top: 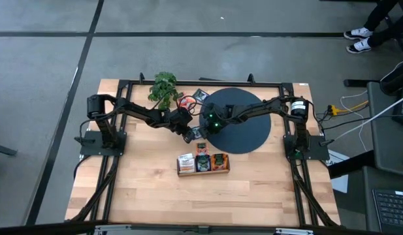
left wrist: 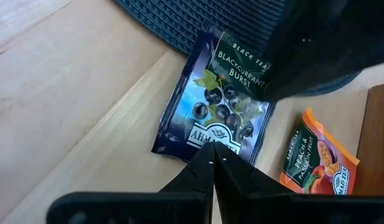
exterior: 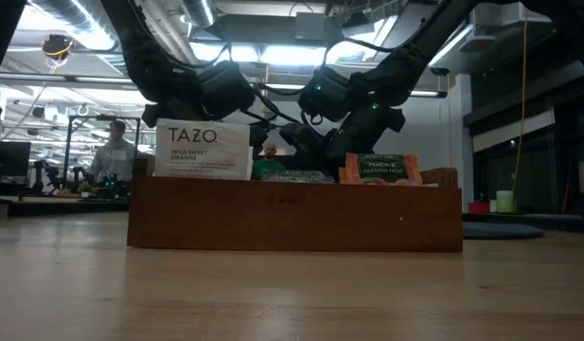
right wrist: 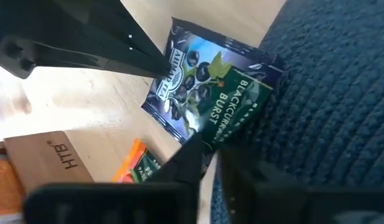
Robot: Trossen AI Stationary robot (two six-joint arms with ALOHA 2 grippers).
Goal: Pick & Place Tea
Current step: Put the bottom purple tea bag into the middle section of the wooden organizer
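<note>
We pinned the blackcurrant tea packet with our shut left gripper, its closed tips pressed on one edge, seemingly so it could not slide while our right gripper closed on the opposite edge, which overlapped the rim of the black disc; whether that hold was firm yet we could not tell. The packet lay between eight and nine o'clock off the disc. We counted one wooden tray with three packet groups, one peach packet beside it, and one plant at ten o'clock.
</note>
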